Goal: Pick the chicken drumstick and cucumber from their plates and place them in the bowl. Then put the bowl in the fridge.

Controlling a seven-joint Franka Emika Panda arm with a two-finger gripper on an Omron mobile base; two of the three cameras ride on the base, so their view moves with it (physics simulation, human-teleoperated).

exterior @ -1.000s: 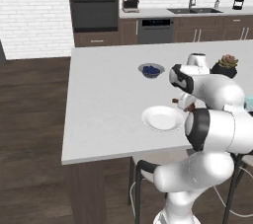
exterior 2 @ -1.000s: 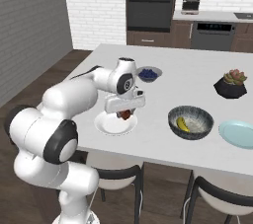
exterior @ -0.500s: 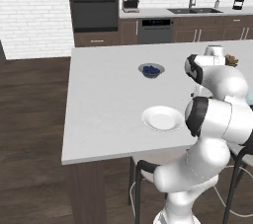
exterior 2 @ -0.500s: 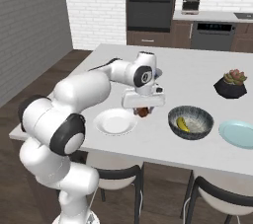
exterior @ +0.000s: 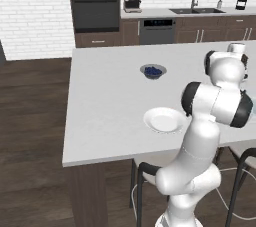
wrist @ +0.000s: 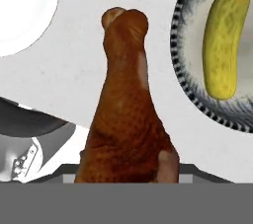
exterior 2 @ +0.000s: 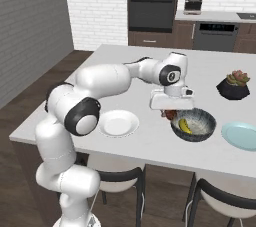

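Glossy white arm (exterior 2: 107, 78), apparently black joints

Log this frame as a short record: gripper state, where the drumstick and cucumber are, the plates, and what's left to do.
gripper: shut on the chicken drumstick
drumstick position: in the air beside the bowl, not yet over it
cucumber: lying inside the bowl
white plate: empty
blue-green plate: empty
remaining: drop drumstick in bowl, then bowl to fridge
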